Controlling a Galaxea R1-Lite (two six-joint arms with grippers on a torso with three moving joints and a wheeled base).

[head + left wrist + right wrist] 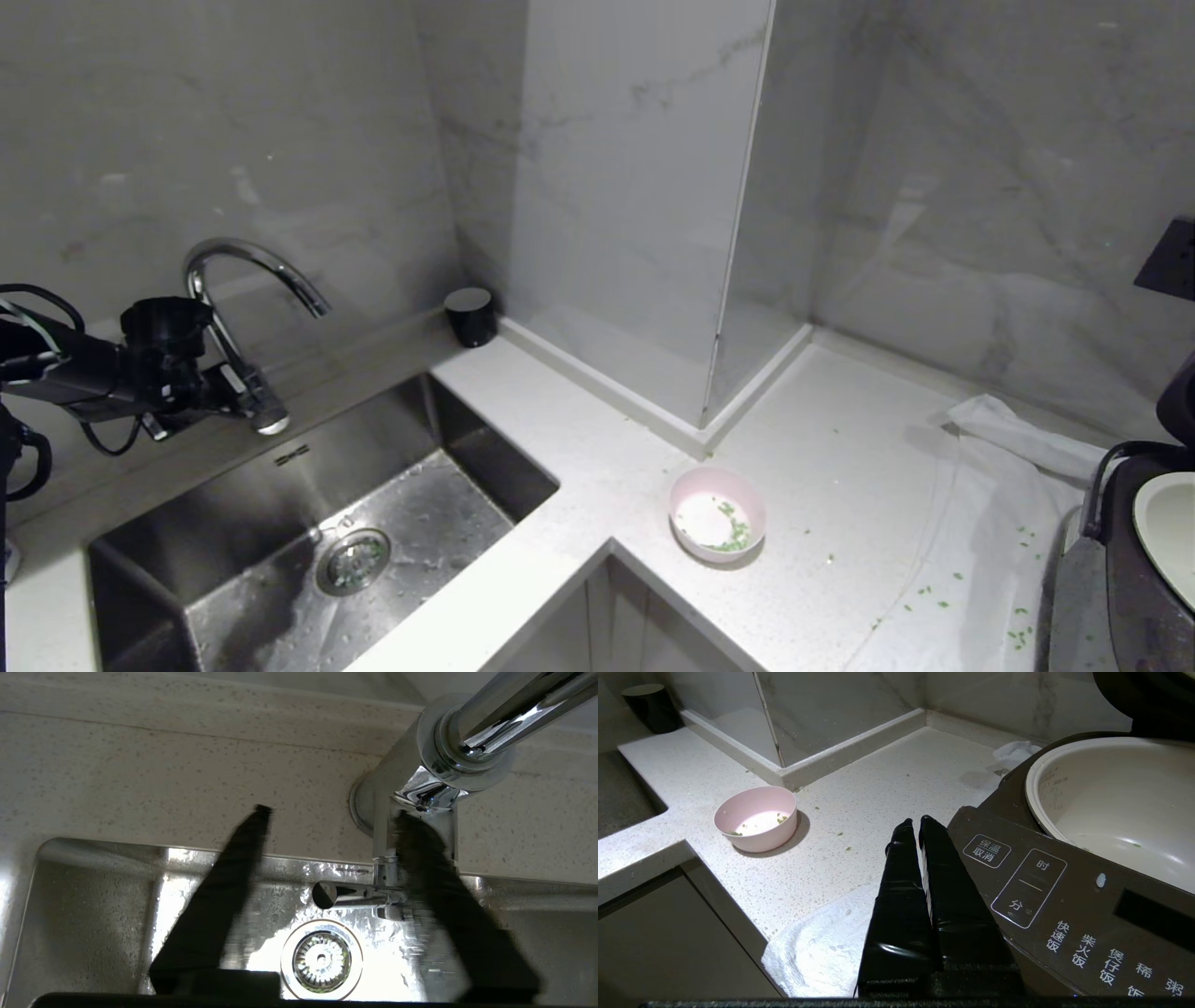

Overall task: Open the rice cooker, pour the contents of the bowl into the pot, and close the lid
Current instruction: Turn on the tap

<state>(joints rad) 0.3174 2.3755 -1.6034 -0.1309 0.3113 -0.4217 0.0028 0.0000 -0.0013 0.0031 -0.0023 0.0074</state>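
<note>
Between the left gripper's (327, 826) parted jaws sat the faucet (411, 798) lever, one finger against the chrome body, nothing clamped yet. Judging from this, a good closing would centre the lever squarely before squeezing, so it does not slip off the smooth metal. That arm reached slanting down at the sink's back edge. Beyond, the bowl (717, 514) stood on the counter (840, 448), a few contents (733, 537) left inside. The right gripper (915, 826), jaws pressed together and empty, hung just beside the cooker's (1031, 891) panel, its pot (1115, 807) uncovered, lid raised.
</note>
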